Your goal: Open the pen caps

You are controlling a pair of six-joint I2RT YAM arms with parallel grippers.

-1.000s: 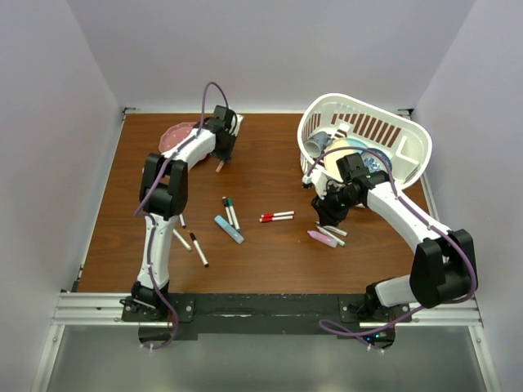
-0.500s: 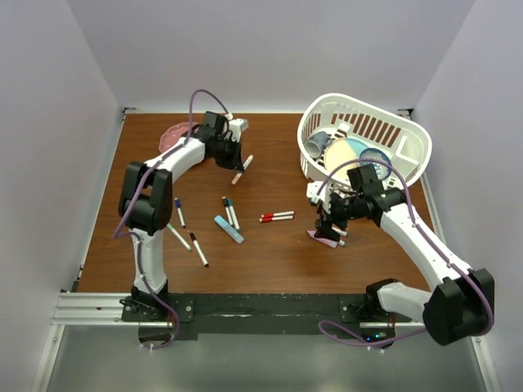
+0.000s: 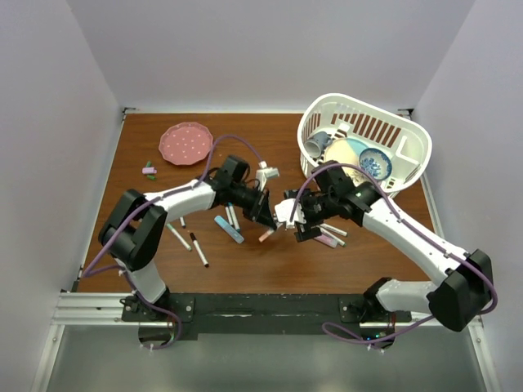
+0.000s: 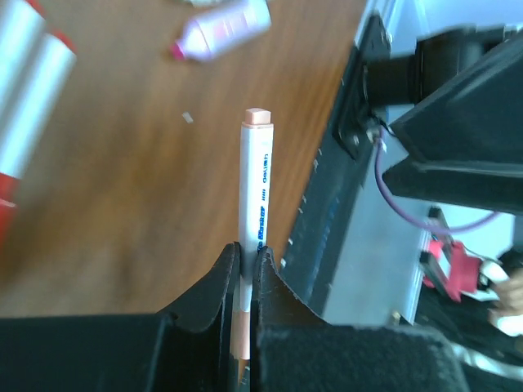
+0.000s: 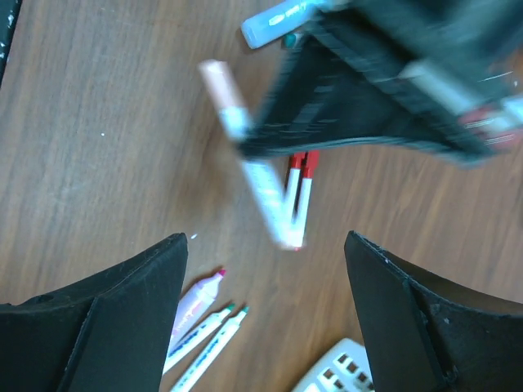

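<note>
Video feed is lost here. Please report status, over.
Left end effector shut on white marker, seemingly not yet uncapped. Right end effector open, close beside it. Only the marker between them.

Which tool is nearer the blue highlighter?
Left. The left tool, shut on a white pen, hangs just beside the blue highlighter, toward the basket; the open right tool is farther that way, past the left one.

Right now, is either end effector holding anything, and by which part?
Left end effector clamps a white pen near the middle of its barrel. Right end effector is open and empty.
</note>
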